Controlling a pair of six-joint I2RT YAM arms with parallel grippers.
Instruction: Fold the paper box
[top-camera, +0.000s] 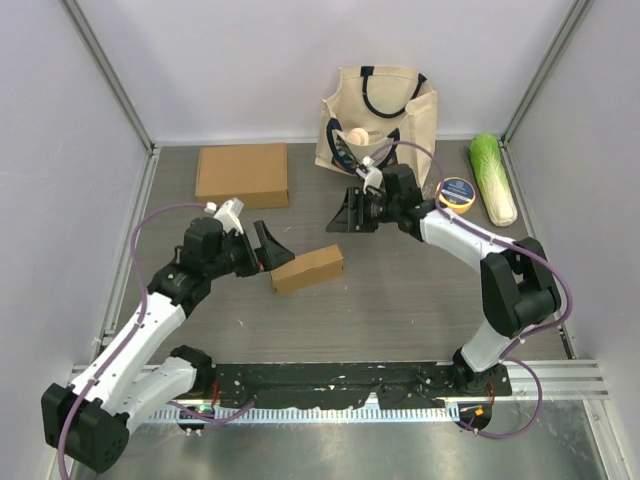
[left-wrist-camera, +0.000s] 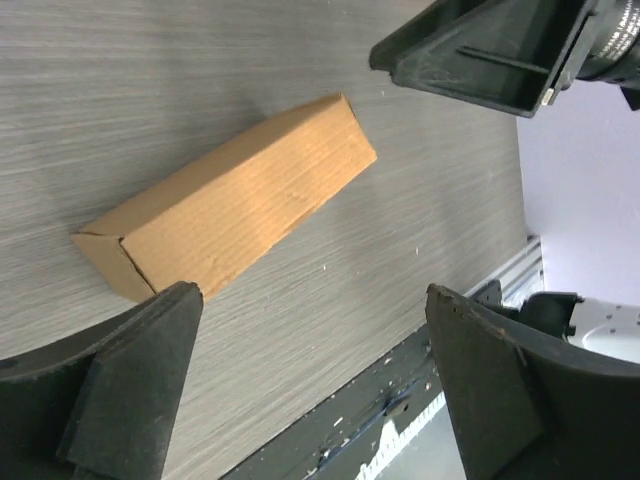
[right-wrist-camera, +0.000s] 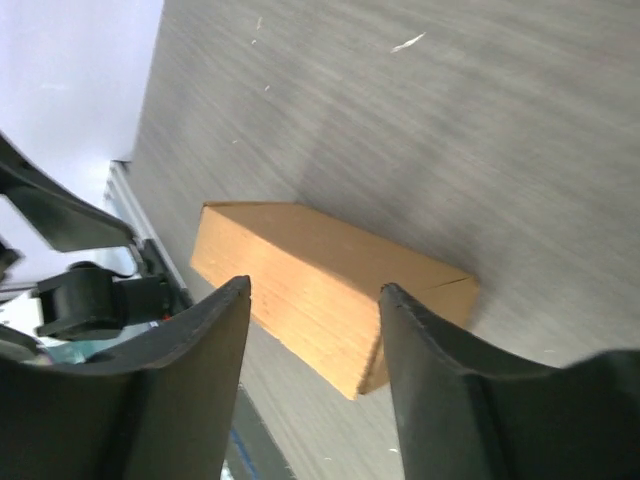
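The paper box (top-camera: 307, 268) is seen closed into a long block near the middle of the desk (top-camera: 400, 310), touched by neither arm. The left gripper (top-camera: 272, 247) is spread wide and the right gripper (top-camera: 345, 212) parted, both empty. Folding is judged essentially done.

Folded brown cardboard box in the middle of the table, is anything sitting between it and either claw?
Nothing visible. Only bare grey table lies between the folded brown cardboard box and the open left claw beside its left end, or the open right claw on its far side.
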